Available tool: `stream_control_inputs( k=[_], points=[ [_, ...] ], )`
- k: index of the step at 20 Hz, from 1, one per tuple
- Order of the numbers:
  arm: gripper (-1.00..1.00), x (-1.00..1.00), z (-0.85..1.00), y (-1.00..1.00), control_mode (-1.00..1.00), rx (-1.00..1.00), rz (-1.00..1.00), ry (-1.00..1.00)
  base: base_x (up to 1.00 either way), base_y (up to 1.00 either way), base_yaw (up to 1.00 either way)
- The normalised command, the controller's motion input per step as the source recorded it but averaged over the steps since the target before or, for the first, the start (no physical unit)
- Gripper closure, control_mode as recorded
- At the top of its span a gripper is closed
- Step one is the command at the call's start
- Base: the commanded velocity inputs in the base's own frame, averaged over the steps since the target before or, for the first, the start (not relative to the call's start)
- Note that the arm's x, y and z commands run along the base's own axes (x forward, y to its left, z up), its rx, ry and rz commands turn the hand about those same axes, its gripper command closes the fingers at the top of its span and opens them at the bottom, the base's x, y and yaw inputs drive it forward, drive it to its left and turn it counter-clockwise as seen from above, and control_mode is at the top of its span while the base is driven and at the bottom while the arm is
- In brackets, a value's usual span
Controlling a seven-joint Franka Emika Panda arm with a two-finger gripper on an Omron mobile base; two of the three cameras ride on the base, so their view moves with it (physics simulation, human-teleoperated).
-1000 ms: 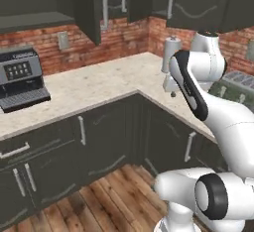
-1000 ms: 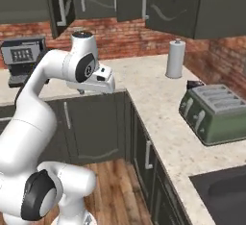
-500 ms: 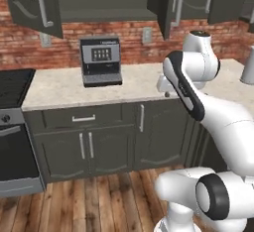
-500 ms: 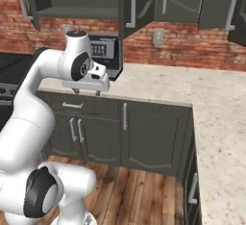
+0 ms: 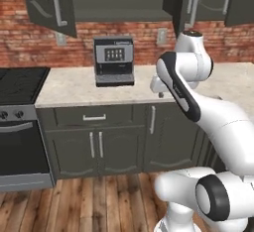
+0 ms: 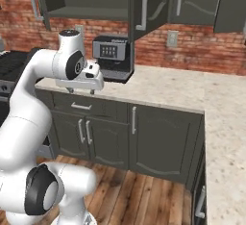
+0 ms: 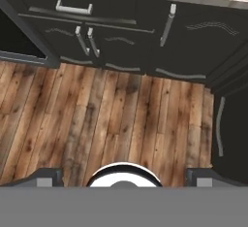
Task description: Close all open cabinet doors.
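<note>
The wall cabinet above the coffee machine stands open, its shelf bare. Its left cabinet door (image 5: 49, 5) swings out towards me, with the silver bar handle showing. The right cabinet door (image 5: 177, 3) also stands out, nearly edge-on; from the right base camera this right door (image 6: 144, 5) shows its outer face and handle. Further right, the neighbouring wall doors (image 6: 192, 0) are shut. My gripper (image 6: 81, 91) hangs at counter height in front of the counter edge, pointing down, open and holding nothing. Seen from the left base camera, the gripper (image 5: 159, 95) is well below the right door.
A coffee machine (image 5: 114, 60) stands on the speckled counter (image 5: 74, 89) under the open cabinet. A black stove (image 5: 20, 85) is at the left. Base cabinet doors (image 7: 111, 41) and wooden floor (image 7: 111, 119) lie below the hand. The counter turns a corner at the right (image 6: 226, 123).
The whole picture has shifted: the base has moved, so the coffee machine and open cabinet are now in front of me. The arm keeps the same pose.
</note>
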Motion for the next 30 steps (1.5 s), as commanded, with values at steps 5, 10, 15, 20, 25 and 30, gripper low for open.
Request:
stream_control_inputs(
  k=[5, 10, 15, 20, 25, 30],
  points=[
    [-1.0, 0.0, 0.0, 0.0, 1.0, 0.0, 0.0, 0.0, 0.53, 0.14, 0.03],
    [-1.0, 0.0, 0.0, 0.0, 1.0, 0.0, 0.0, 0.0, 0.56, 0.17, 0.0],
    [-1.0, 0.0, 0.0, 0.0, 1.0, 0.0, 0.0, 0.0, 0.55, 0.12, 0.09],
    [-1.0, 0.0, 0.0, 0.0, 1.0, 0.0, 0.0, 0.0, 0.54, 0.27, 0.01],
    [-1.0, 0.0, 0.0, 0.0, 1.0, 0.0, 0.0, 0.0, 0.52, 0.36, -0.03],
    [-1.0, 0.0, 0.0, 0.0, 1.0, 0.0, 0.0, 0.0, 0.38, 0.49, -0.02]
  ],
)
